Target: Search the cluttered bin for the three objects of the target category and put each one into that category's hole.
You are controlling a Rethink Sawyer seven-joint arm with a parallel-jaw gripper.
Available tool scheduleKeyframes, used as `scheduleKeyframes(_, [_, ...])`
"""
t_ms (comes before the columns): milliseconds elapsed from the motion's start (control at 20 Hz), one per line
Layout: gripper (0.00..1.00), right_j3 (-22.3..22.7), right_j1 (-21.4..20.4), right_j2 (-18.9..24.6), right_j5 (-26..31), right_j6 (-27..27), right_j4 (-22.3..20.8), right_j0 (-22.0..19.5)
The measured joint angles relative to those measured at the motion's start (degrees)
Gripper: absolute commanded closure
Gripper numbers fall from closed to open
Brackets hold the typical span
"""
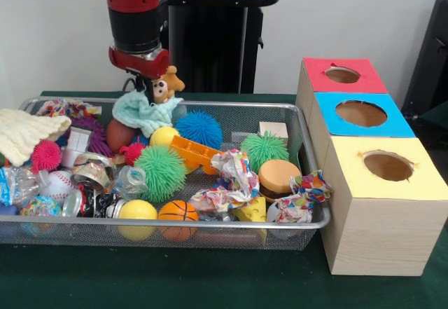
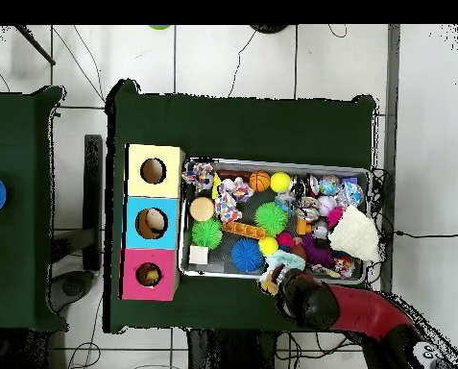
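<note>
My gripper (image 1: pixel 148 88) hangs over the back left of the wire bin (image 1: pixel 210 104), shut on a small brown plush animal (image 1: pixel 168 83) wrapped in a mint green cloth (image 1: pixel 143 111). The plush hangs just above the clutter. From overhead the arm (image 2: pixel 314 300) reaches in over the bin's near rim (image 2: pixel 271 161), with the plush (image 2: pixel 271 282) beside its tip. The wooden box has a red hole (image 1: pixel 342 75), a blue hole (image 1: pixel 361 113) and a yellow hole (image 1: pixel 388 165); it stands right of the bin.
The bin holds a blue spiky ball (image 1: pixel 198 128), two green spiky balls (image 1: pixel 159 172), a toy burger (image 1: pixel 278 176), crumpled patterned paper (image 1: pixel 227 183), a small basketball (image 1: pixel 178 212), a yellow ball (image 1: pixel 138 211), a baseball (image 1: pixel 57 183) and a cream knitted cloth (image 1: pixel 24 130).
</note>
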Motion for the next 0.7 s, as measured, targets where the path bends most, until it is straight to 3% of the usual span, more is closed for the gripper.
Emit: scheduleKeyframes(700, [1.00, -3.7, 4.2, 0.3, 0.0, 0.0, 0.0, -1.9])
